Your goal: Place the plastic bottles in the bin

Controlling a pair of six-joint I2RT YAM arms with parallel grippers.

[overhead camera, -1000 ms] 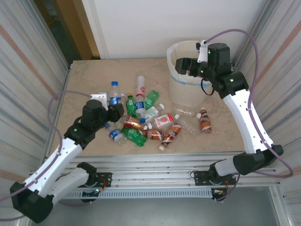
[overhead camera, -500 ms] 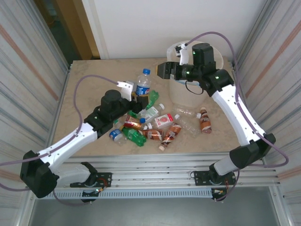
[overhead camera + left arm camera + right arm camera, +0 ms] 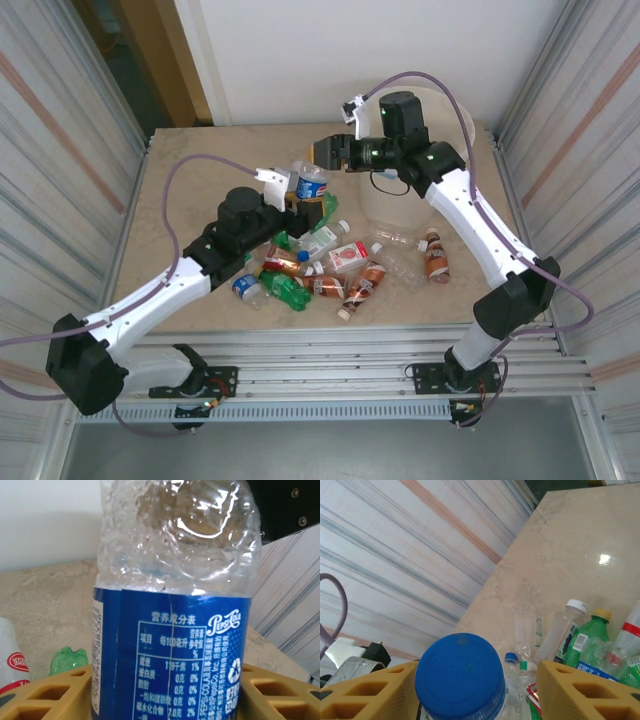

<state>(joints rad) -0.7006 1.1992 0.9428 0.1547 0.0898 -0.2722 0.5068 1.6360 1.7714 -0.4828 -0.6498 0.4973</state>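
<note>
Bin (image 3: 392, 208), one, stands far right, largely hidden behind the right arm (image 3: 470, 215). Bottles (image 3: 320, 265) heaped on the table (image 3: 200, 160) number about a dozen, overlapping too much to count exactly. Left gripper (image 3: 310, 203) clamps one blue-labelled bottle (image 3: 170, 630) upright above them; its wrist view reads Pepsi. Right gripper (image 3: 477, 690) straddles the blue cap (image 3: 459, 675), unclenched, a gap on one side.

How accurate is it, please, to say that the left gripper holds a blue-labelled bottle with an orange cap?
Only the cap colour is wrong: the left gripper holds a blue-labelled bottle with a blue cap, as the right wrist view shows.
</note>
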